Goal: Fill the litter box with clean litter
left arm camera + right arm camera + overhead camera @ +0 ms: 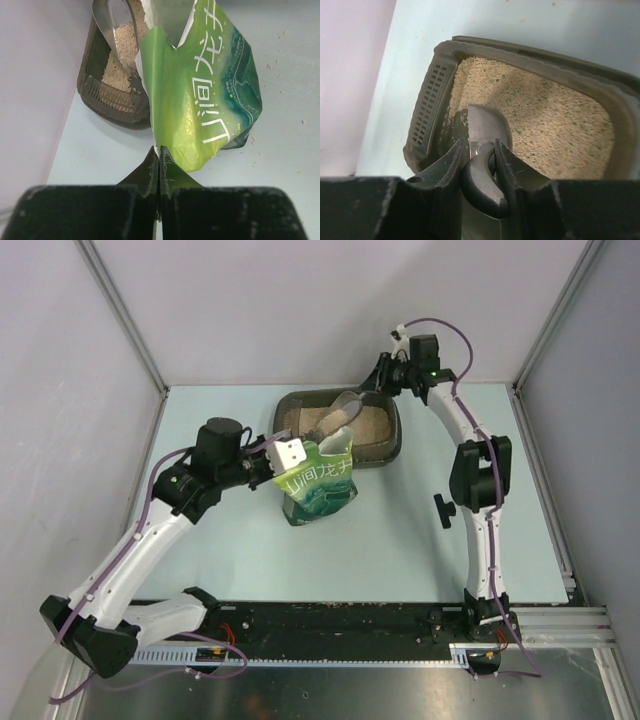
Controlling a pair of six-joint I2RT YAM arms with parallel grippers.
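The dark brown-grey litter box (396, 436) sits at the back of the table, its floor covered with beige clean litter (372, 420). My right gripper (480, 145) is shut on the dark handle of a silver metal scoop (488, 124), which hangs tilted over the box's middle above the litter (545, 125). The scoop (116, 22) carries some granules. Just in front of the box (112, 102) stands a green printed bag (320, 480) with its top open. My left gripper (159, 150) is shut on the bag's upper edge (210, 90), holding it upright.
The litter box's left wall is a perforated grille (429, 112). A few stray granules lie on the pale blue table (280, 55) beside the bag. Grey walls with metal posts close in the left, right and back sides.
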